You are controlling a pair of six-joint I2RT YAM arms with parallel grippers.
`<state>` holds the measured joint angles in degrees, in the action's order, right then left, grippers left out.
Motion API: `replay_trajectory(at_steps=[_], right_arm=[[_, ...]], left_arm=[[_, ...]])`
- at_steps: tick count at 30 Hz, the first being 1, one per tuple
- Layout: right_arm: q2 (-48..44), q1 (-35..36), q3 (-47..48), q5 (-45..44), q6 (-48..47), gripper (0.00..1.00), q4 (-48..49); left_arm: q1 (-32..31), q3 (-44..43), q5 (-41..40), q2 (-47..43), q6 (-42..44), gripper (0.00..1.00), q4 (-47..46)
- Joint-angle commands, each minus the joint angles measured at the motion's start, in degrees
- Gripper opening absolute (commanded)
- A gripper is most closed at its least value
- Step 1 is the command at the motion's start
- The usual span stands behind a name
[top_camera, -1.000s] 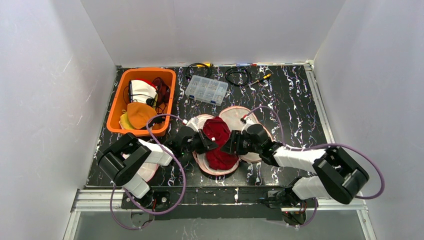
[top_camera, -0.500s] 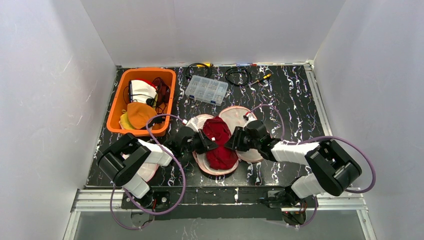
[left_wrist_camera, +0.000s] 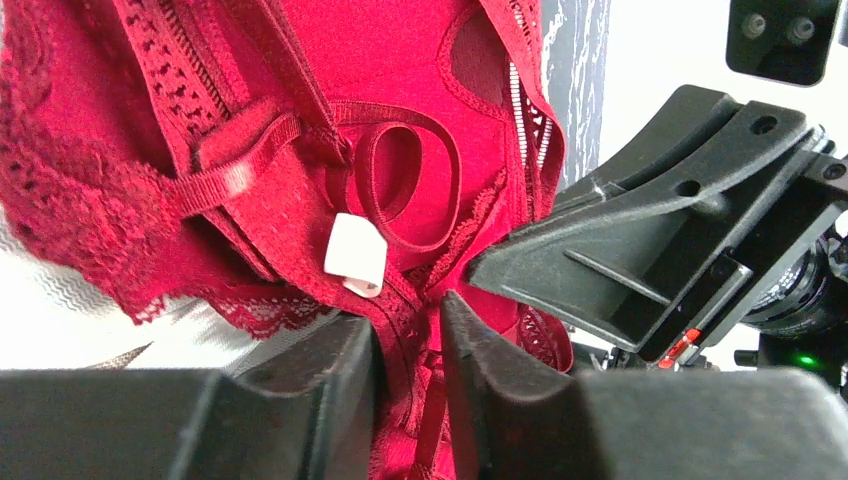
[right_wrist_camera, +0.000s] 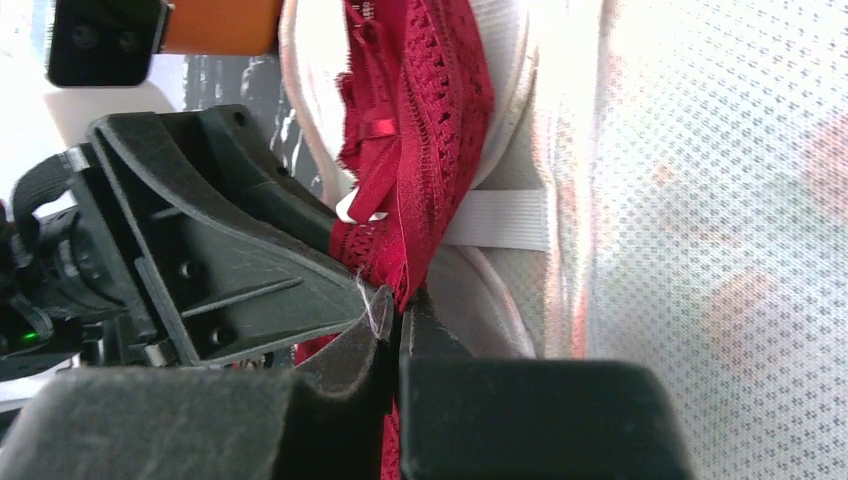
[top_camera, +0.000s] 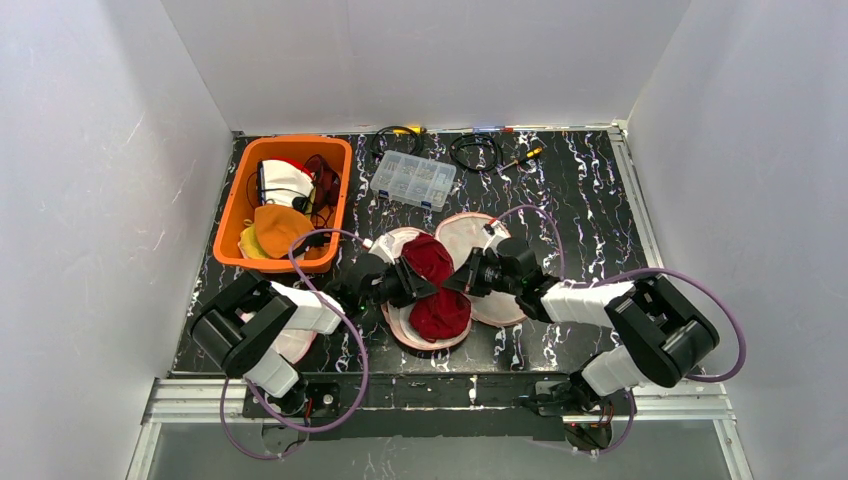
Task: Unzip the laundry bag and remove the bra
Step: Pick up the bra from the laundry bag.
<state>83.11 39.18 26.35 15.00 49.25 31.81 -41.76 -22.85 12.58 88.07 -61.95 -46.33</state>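
bra (top_camera: 432,285) on the open laundry bag's (top_camera: 470,232) left half, long axis far-to-near; right gripper (right_wrist_camera: 398,320), over the bag's right half, clamps its lace edge; left gripper (left_wrist_camera: 408,340) jaws narrowly parted (lace between them)

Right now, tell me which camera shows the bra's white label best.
Left wrist: the white label is close and sharp on the red bra. The right wrist view shows only a white sliver, possibly it. The top view shows the bra but no label.

Bright even light, blurry overexposed close-ups
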Motion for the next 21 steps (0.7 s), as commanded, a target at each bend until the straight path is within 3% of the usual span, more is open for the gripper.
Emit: replay_trajectory(at_steps=[1, 6, 11, 17, 21], right_arm=[[-2.6, -0.5, -1.8, 3.4, 1.2, 0.01, 6.2], [-1.9, -1.4, -4.5, 5.3, 4.6, 0.01, 12.0], [0.7, -1.9, -6.9, 7.4, 9.5, 0.01, 20.5], [3.8, -1.9, -8.5, 9.5, 13.7, 0.01, 26.8], [4.2, -1.9, -8.6, 9.5, 13.2, 0.01, 25.9]], left_arm=[[0.3, 0.3, 1.5, -1.3, -0.7, 0.32, -1.5], [0.7, 1.8, 2.6, 1.2, -4.2, 0.52, -7.2], [0.8, 2.7, 3.3, 4.8, -7.1, 0.59, -13.2], [0.7, 1.8, 4.8, 7.1, -7.6, 0.54, -17.0], [0.7, 1.1, 5.1, 6.8, -6.9, 0.4, -17.1]])
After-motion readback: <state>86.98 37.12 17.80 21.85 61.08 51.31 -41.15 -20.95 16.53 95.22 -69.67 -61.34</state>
